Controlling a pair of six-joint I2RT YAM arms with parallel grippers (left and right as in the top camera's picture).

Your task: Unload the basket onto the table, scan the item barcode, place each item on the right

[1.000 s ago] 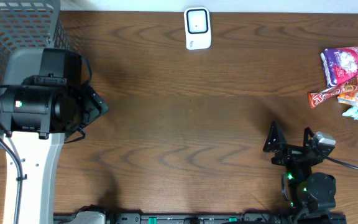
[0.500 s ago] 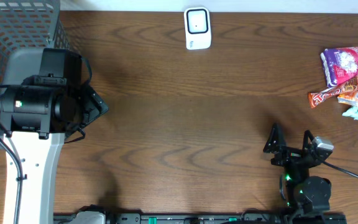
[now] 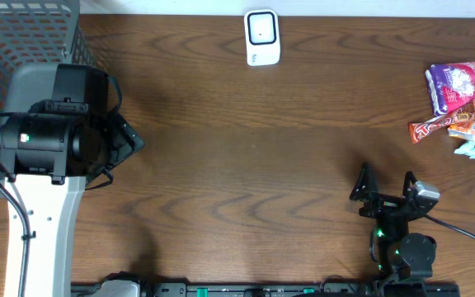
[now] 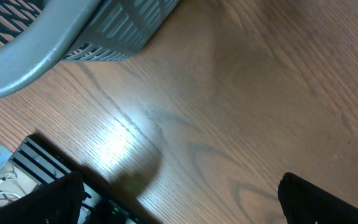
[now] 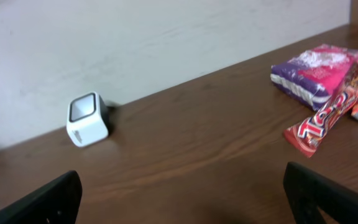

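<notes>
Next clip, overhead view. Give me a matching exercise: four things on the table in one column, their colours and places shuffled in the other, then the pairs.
Things:
1. scanner
2. basket
3. snack packet
4. candy bar

Colours and places:
a. red, lying slantwise, right side
b. grey mesh, far-left corner
c. white, middle of the far edge
d. purple, right side, beyond the red one

Pairs: 1-c; 2-b; 3-d; 4-a

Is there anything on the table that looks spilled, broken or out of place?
Nothing stands out. The scanner sits alone at the far edge and the basket at the left. The snack packets lie in a loose, overlapping heap at the right, but none looks torn or spilled.
</notes>
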